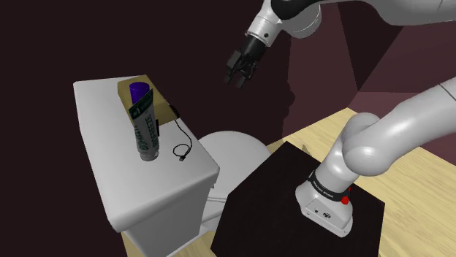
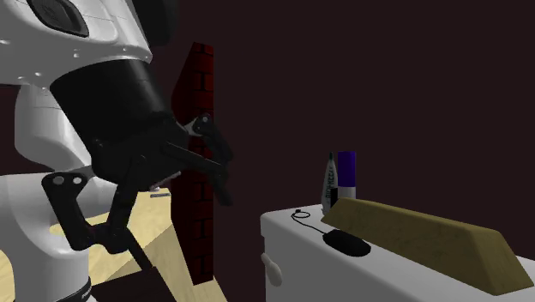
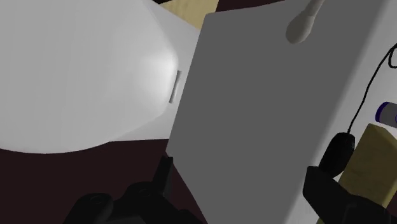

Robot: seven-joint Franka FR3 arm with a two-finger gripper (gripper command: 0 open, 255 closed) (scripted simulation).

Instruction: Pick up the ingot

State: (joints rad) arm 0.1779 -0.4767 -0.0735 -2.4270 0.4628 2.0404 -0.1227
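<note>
Fingers (image 3: 331, 194) being held apart, nothing being clasped | one gripper (image 1: 238, 79) being hung in air, well apart from white top (image 1: 109, 168) | one tan ingot (image 2: 429, 242) being borne there, beside one purple can (image 2: 346, 169), one tube (image 2: 330, 182), one black mouse (image 2: 347, 244)

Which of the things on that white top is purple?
The small cylinder by the tan ingot; the tube is grey, the cable black.

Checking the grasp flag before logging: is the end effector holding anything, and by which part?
Nothing is held. The end effector hangs open in the air, apart from the tan ingot, which lies on the white tank top.
</note>
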